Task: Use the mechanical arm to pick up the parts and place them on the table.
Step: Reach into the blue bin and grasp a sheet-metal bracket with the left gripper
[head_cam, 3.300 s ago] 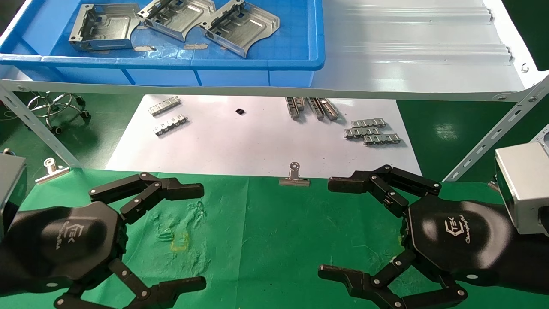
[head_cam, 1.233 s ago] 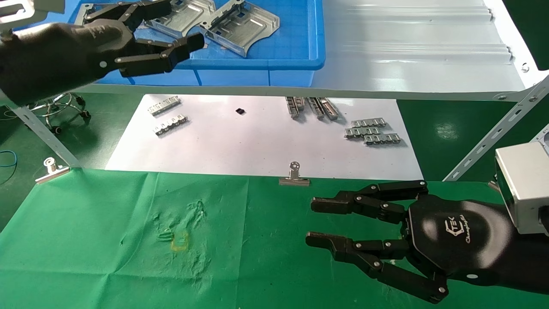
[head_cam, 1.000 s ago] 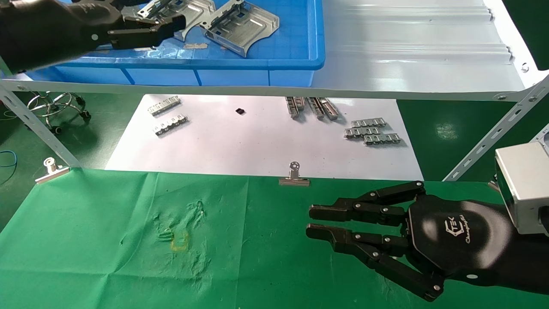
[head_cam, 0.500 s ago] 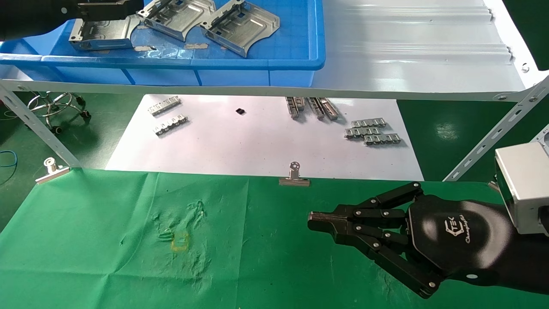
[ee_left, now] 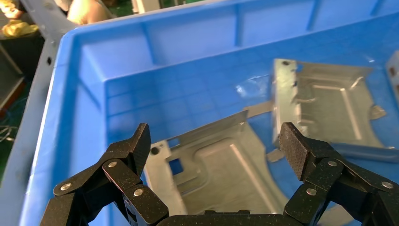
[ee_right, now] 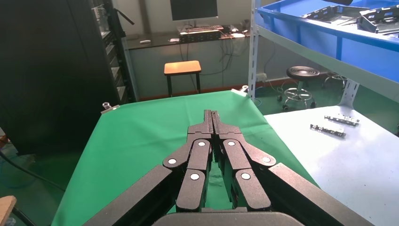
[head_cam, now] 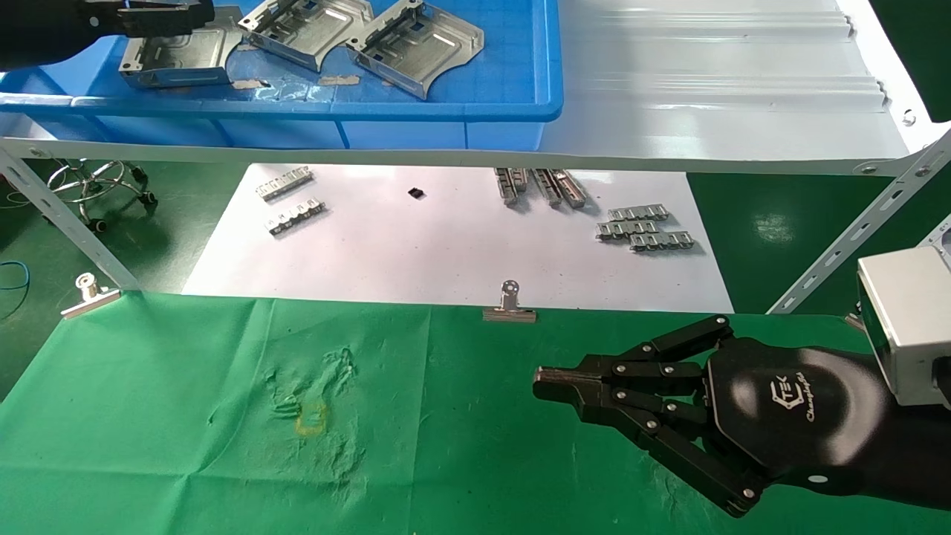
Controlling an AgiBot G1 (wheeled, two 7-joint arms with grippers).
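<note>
The nearest of the parts (ee_left: pixel 226 174) lies flat in the blue tray (ee_left: pixel 70 117), directly beneath my left gripper (ee_left: pixel 214 141), whose fingers are spread wide and empty. My worry is that the pads skid off that thin raised flange, or nudge the neighbouring part (ee_left: pixel 324 113) just beyond. The right gripper (head_cam: pixel 546 386) sits pinched closed over the table (head_cam: pixel 186 416)
</note>
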